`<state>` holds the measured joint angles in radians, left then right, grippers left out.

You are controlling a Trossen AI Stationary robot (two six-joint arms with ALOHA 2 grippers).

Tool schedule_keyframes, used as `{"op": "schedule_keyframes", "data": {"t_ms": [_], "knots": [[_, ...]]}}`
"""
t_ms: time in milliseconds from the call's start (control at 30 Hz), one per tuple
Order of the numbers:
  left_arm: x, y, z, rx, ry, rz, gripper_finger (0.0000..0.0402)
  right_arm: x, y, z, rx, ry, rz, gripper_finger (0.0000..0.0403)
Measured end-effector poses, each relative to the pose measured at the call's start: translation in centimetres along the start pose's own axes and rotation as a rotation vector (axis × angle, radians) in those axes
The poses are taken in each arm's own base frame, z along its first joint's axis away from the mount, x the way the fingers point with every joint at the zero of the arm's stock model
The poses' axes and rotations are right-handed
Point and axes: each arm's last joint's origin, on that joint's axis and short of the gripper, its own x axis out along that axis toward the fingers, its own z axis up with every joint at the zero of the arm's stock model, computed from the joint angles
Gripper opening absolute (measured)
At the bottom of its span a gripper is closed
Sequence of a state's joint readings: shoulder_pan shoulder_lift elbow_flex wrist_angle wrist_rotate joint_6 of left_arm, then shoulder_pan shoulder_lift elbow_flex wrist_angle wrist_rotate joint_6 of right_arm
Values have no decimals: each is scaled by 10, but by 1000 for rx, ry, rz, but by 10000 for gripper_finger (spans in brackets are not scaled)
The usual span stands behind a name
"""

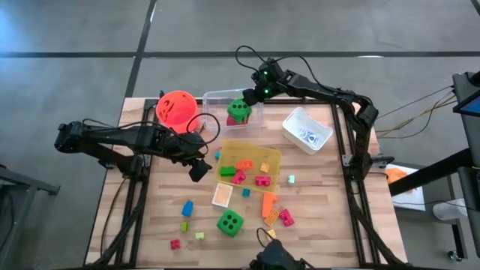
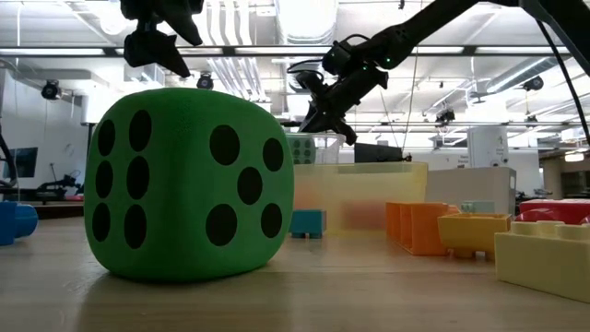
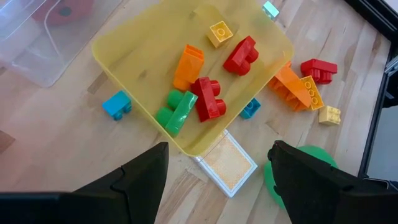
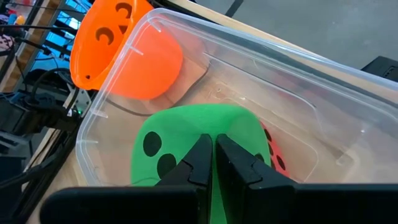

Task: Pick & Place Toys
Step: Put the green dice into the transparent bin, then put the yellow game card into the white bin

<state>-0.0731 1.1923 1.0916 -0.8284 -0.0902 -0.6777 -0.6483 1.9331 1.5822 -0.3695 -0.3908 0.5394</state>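
Two green dotted dice show. One [image 1: 230, 223] [image 2: 184, 184] rests on the table near the front edge. The other [image 1: 238, 111] [image 4: 186, 130] lies in the clear tray [image 1: 214, 97] on a red dotted die [image 4: 273, 155]. My right gripper [image 1: 245, 96] [image 4: 214, 158] is shut, its tips just over that green die's top. My left gripper [image 1: 199, 171] [image 3: 217, 180] hangs open above the table, left of the yellow tray [image 1: 274, 154] [image 3: 124, 68]. The tray holds red [image 3: 208, 99], orange [image 3: 188, 65], green [image 3: 177, 112] and yellow [image 3: 220, 32] blocks. My right gripper points its shut fingertips [image 4: 202, 158] slanting down at the top face [image 4: 180, 124] of the green die in the clear tray. The fingers themselves cover the spot, so I cannot tell whether they touch it.
An orange bucket [image 1: 176, 107] [image 4: 130, 50] lies beside the clear tray's left end. A white tray [image 1: 306, 129] sits at the back right. Loose blocks lie around the front: blue [image 1: 187, 208], pink [image 1: 175, 244], orange [image 1: 268, 202]. A small patterned card [image 3: 227, 163] lies by the yellow tray.
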Motion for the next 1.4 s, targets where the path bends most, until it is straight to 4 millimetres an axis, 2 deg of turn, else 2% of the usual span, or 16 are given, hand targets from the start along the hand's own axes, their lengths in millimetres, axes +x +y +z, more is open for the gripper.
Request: {"op": "schedule_keyframes", "data": {"t_ms": [133,433,600,833,1033,1267,1400], "knots": [[0,0,0,0,0,0,276,0,0,0,-21,0,0,31],[0,0,0,-4,0,0,276,0,0,0,-38,0,-1,157],[0,0,0,-4,0,0,276,-7,3,2,-41,-23,-36,197],[0,0,0,-11,1,0,276,-33,17,9,-95,-70,-89,202],[0,1,-1,-80,7,12,276,-61,40,9,-149,-69,-68,202],[0,8,-10,-170,103,94,276,-97,71,-10,-211,-35,-37,202],[0,5,-12,-266,132,64,276,-117,86,-23,-234,-32,-18,202]]}}
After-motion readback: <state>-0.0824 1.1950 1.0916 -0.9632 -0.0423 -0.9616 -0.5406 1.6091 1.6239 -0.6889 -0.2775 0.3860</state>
